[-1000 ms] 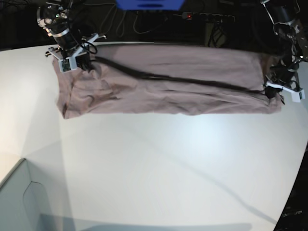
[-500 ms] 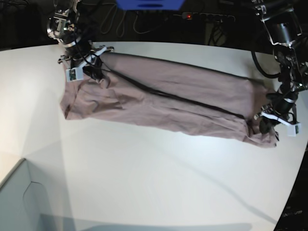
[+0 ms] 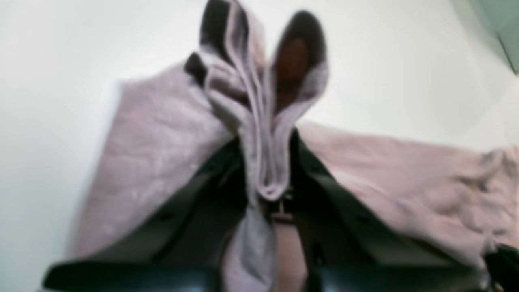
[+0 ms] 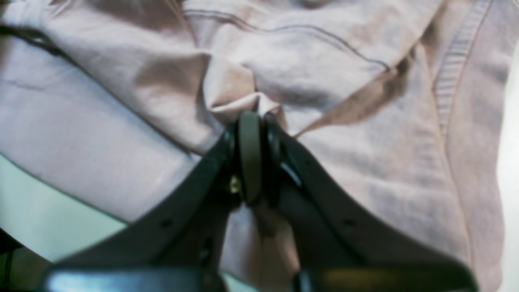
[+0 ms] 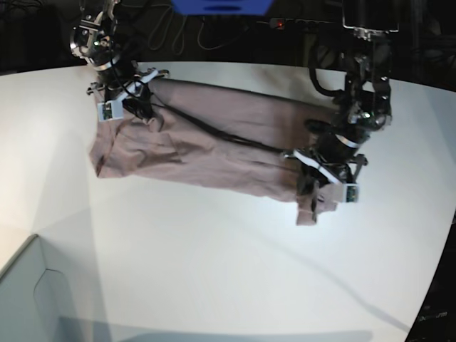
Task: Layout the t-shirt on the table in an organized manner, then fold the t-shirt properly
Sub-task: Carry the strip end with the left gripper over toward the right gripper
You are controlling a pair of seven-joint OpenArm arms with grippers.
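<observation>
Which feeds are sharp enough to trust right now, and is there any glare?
Base view: sharp, soft glare patch on the table. Left wrist view: blurred throughout, t-shirt smeared. Right wrist view: gripper soft, collar ribbing readable.

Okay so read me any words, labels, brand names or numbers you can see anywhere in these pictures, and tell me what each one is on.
None can be read.
T-shirt: plain pink cloth, no print or readable label in any view.
Table: bare white, no markings.
Small white tags by the left hand and the right hand: too small to read.
Blue object at the far edge: no text visible.
</observation>
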